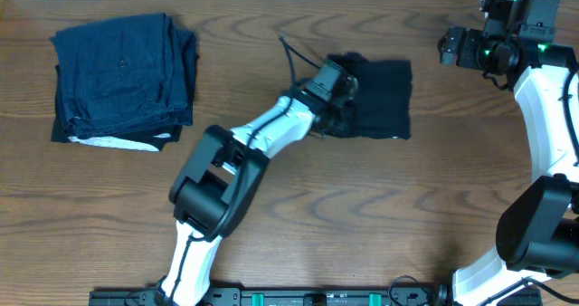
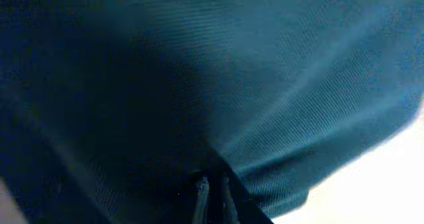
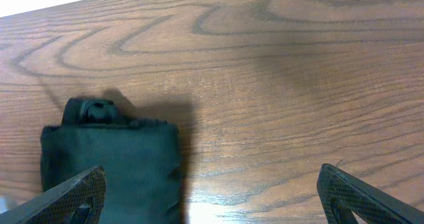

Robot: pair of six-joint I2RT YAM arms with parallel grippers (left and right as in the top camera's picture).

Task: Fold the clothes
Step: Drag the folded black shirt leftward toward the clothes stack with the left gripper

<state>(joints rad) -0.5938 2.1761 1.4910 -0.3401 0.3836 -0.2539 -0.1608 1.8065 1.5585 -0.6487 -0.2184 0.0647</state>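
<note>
Garment (image 1: 384, 98) sits centre-right of the overhead frame, already down to a small dark rectangle on the table (image 1: 362, 215). Left gripper (image 1: 342, 87) is on its left edge. In the wrist view cloth fills the frame and creases down into the fingers (image 2: 201, 189), which sit almost together, so I read it as pinched onto the garment edge, probably to drag or flip that edge for a last fold. Right gripper (image 3: 212, 177) is parked upper right with its jaws spread wide and nothing between them, well apart from the cloth, likely kept clear so the left arm has room. The finished stack (image 1: 122, 75) is at upper left, away from the work area, so I'd guess this piece goes there next. Risk: a one-sided pinch could pull the fold open.
</note>
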